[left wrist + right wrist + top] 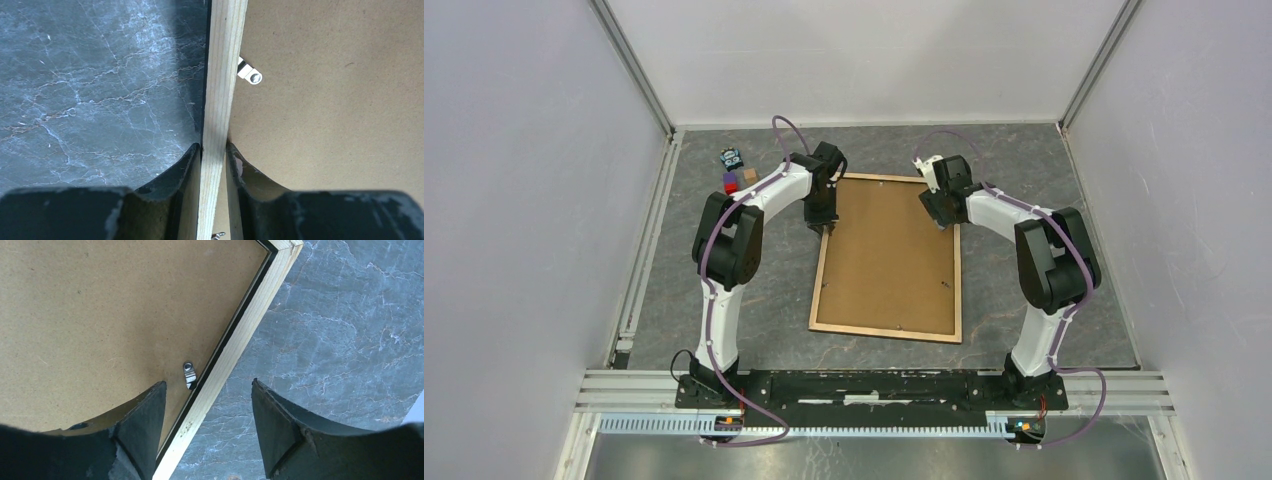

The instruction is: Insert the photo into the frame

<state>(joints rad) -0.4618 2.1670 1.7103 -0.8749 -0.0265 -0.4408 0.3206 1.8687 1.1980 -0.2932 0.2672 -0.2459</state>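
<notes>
frame (886,331) face-down on desk (754,300), long axis running away from the bases, cardboard backing (889,250) seated in it | left fingers (172,175) clamped on its left rail | right fingers (145,420) spread over the right rail, turn clip (189,374) just ahead (right arm nearer it) | photo not in view (perhaps under the backing)

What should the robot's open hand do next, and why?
Probably close the right gripper on the near rail of the frame. It is open astride that rail beside a metal clip, one finger over the backing board, one over the table, while the left gripper is shut on the opposite rail. Gripping both sides would likely steady it.
</notes>
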